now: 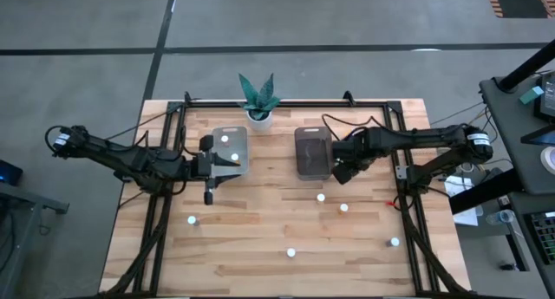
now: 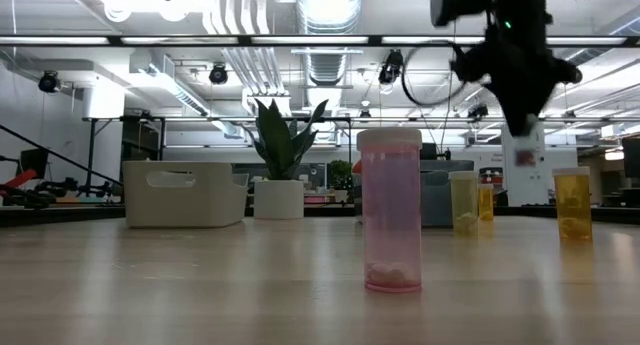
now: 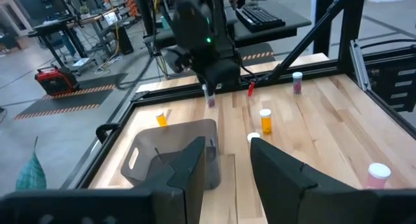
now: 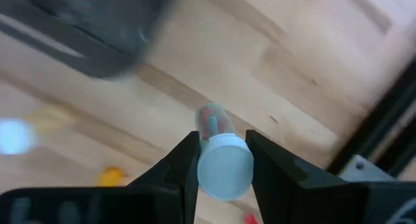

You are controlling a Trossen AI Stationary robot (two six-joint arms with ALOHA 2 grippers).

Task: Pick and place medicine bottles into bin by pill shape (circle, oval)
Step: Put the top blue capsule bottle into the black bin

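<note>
Grey concrete floor (image 1: 347, 17) — ceiling ducts (image 2: 330, 5) and strip lights overhead.

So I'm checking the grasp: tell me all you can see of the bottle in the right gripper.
The bottle is small and round, with a white ribbed cap facing the wrist camera and a clear pinkish body holding reddish pills. The right gripper is shut on it, one dark finger pressing each side of the cap. It hangs lifted above the wooden table, beside the dark grey bin. Nothing else touches it.
</note>
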